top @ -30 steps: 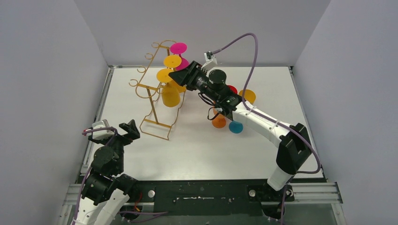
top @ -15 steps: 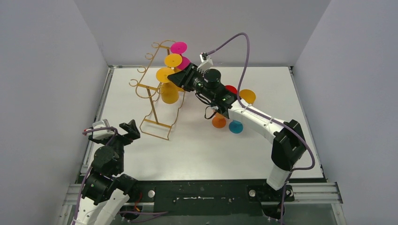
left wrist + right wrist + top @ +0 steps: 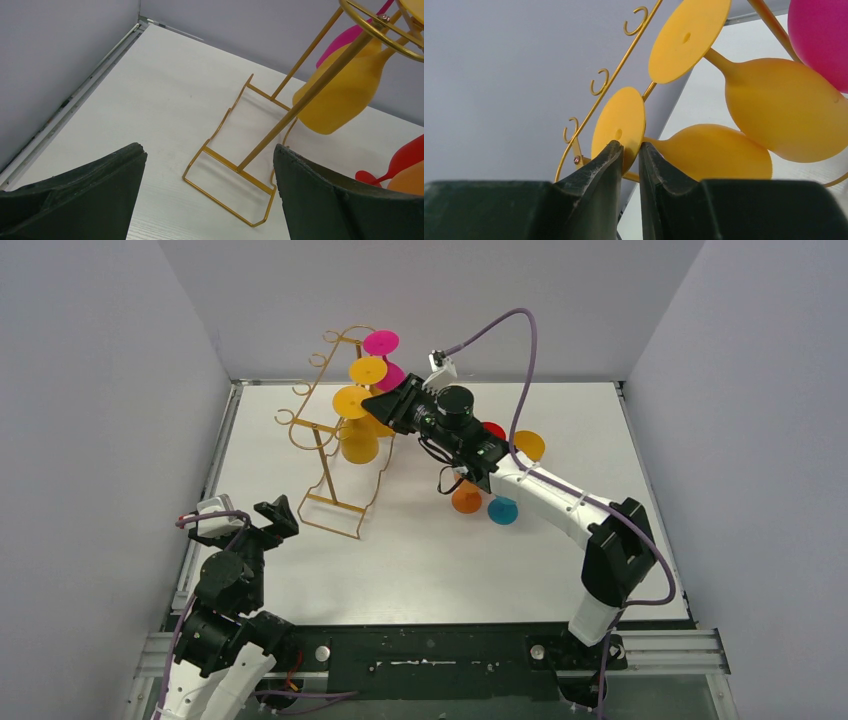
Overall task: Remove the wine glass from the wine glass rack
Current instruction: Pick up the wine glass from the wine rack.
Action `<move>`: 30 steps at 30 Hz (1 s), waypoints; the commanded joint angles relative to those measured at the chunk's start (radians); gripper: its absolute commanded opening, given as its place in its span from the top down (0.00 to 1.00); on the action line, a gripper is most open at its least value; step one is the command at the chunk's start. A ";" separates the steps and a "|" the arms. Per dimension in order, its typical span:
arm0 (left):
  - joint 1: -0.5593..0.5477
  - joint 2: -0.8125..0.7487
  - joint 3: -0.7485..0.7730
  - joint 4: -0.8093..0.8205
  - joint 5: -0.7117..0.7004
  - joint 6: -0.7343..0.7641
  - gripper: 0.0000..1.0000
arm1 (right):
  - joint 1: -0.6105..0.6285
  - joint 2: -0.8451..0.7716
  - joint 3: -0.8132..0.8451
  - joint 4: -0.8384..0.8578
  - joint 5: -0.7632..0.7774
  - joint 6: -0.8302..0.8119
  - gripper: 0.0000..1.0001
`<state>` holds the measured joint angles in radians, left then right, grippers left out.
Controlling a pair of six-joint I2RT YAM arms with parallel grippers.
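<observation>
Wine glass (image 3: 716, 152), yellow, hangs upside down on the gold wire wine glass rack (image 3: 295, 113), its round foot just past the tips of the right gripper (image 3: 628, 150). Those two fingers stand almost together with a thin gap, the foot's lower edge showing between them; whether they actually pinch it cannot be told. Three glasses hang on the rack: this one, a second yellow glass (image 3: 786, 110) above and right of the fingers, and one pink glass (image 3: 824, 40) farther right. Four more rest on the white table (image 3: 430, 560) behind those fingers, beside the arm: a red glass (image 3: 494, 429), a yellow-orange glass (image 3: 528, 445), an orange glass (image 3: 466, 501) and a teal glass (image 3: 502, 511). The left gripper (image 3: 209, 150) has its fingers spread wide with nothing between them, the rack's base lying ahead.
</observation>
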<state>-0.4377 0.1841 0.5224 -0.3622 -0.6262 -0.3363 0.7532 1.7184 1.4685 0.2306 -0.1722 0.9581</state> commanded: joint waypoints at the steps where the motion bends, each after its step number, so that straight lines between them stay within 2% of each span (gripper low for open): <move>1: 0.005 0.009 0.025 0.040 0.012 0.011 0.03 | -0.004 -0.065 0.010 0.048 -0.020 0.025 0.81; 8: 0.005 0.009 0.026 0.038 0.010 0.011 0.03 | -0.006 -0.096 -0.029 0.095 -0.034 0.080 0.91; 16: 0.005 0.007 0.025 0.037 0.008 0.007 0.03 | -0.020 -0.127 -0.079 0.143 -0.042 0.143 0.95; 27: 0.005 0.008 0.025 0.038 0.013 0.006 0.03 | -0.040 -0.117 -0.111 0.215 -0.085 0.249 0.97; 30: 0.005 0.008 0.025 0.038 0.015 0.007 0.03 | -0.048 -0.118 -0.134 0.249 -0.082 0.292 1.00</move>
<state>-0.4374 0.1844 0.5228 -0.3622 -0.6258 -0.3363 0.7170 1.6527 1.3556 0.3634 -0.2337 1.1782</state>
